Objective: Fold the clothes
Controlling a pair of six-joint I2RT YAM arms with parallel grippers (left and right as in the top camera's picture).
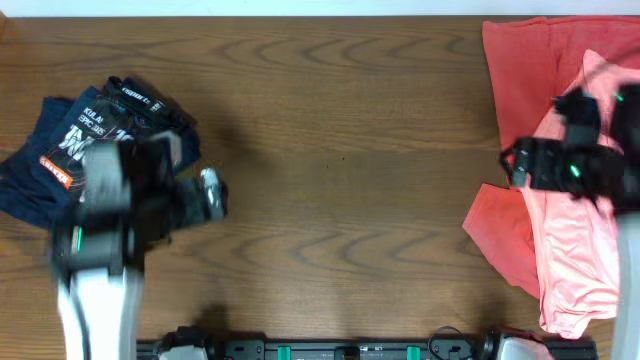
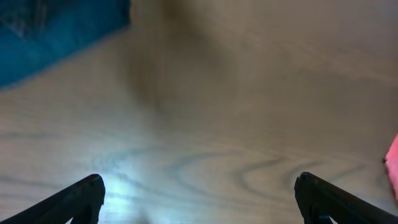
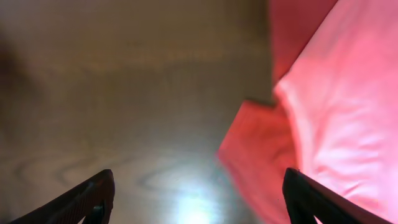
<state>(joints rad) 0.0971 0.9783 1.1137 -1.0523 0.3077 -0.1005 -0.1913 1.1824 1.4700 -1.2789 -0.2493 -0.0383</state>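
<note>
A folded black jersey (image 1: 118, 112) with white and orange logos lies at the far left on a navy garment (image 1: 25, 185). A blue-looking corner of it shows in the left wrist view (image 2: 56, 31). My left gripper (image 1: 212, 195) is open and empty over bare wood just right of that pile, its fingertips wide apart in its wrist view (image 2: 199, 199). Coral-pink and red shirts (image 1: 570, 230) lie spread at the right. My right gripper (image 1: 512, 165) is open and empty above their left edge. Its wrist view (image 3: 199, 196) shows the shirts (image 3: 323, 99) and bare wood.
The wooden table (image 1: 340, 150) runs between the two piles. The arm bases and a black rail (image 1: 340, 350) sit along the front edge. A pink shirt edge (image 2: 393, 165) shows at the right of the left wrist view.
</note>
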